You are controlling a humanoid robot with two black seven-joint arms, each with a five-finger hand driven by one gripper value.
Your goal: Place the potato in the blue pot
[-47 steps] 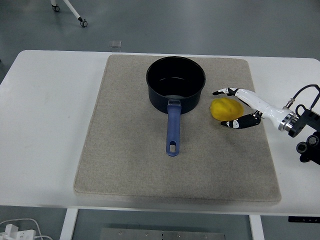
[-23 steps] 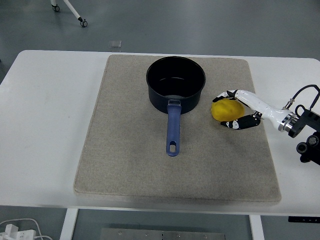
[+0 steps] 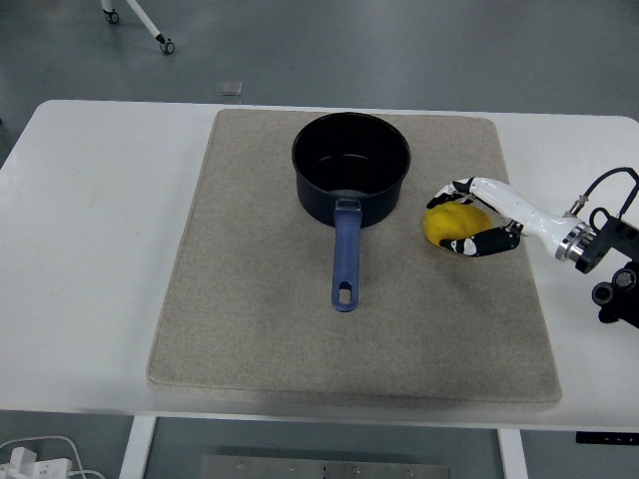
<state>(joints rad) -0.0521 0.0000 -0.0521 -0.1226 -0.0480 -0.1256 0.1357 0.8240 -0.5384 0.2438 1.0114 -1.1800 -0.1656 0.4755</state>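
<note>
Right arm (image 3: pixel 609 261) cut off by frame's right edge past the wrist. Potato (image 3: pixel 446 222): its right side is hidden behind right hand (image 3: pixel 477 218); can't tell whether the fingers (image 3: pixel 469 244) actually press it. Worktop (image 3: pixel 90 249) legs cropped at bottom. Cable (image 3: pixel 30 454) at bottom-left only partly in shot.

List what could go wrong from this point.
1. The right hand wraps the potato only from its far side and front, so the round potato may slip out on lifting.
2. The blue pot stands close beside the potato; a low carry could knock its rim or swing its handle.
</note>
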